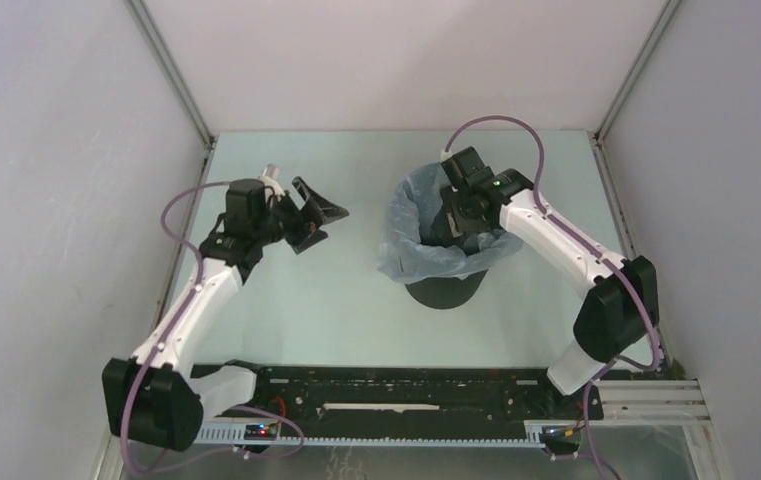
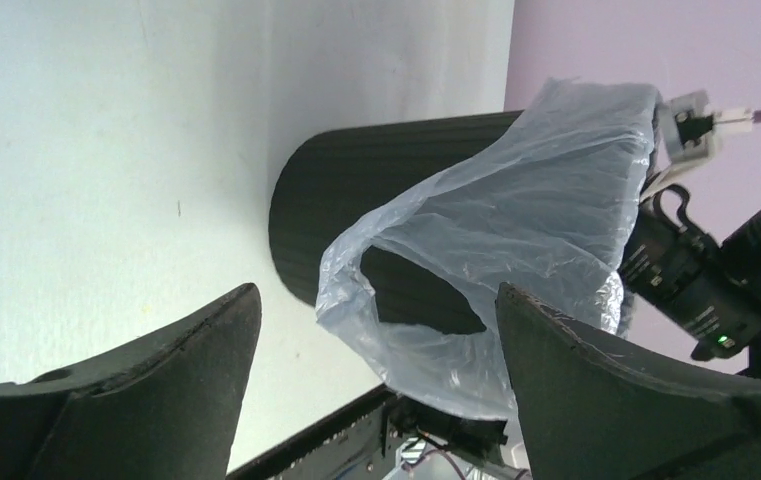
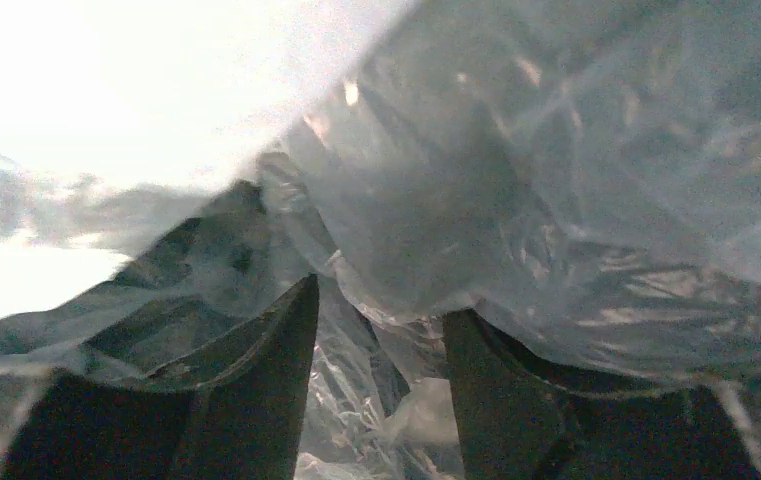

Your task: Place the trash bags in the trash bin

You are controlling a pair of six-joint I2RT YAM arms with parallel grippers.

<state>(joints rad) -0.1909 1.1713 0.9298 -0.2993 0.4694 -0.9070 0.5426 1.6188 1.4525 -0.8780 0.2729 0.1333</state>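
bag (image 1: pixel 426 258) lines bin (image 1: pixel 446 292) on counter (image 1: pixel 336 310), film draped over rim | right fingers (image 3: pixel 246 400) down inside, likely pressing film in; grip cannot be told | left fingers (image 2: pixel 156 390) wide, empty, standing clear

Off the black base rail (image 1: pixel 396 385), left arm (image 1: pixel 191 308) and right arm (image 1: pixel 556 235): white links, black joints, looping mauve cables; left gripper (image 1: pixel 323 224), farthest from that rail, black wedges.

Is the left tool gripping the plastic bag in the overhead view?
No, the left tool sits open and empty, well apart from the bag draped over the bin.
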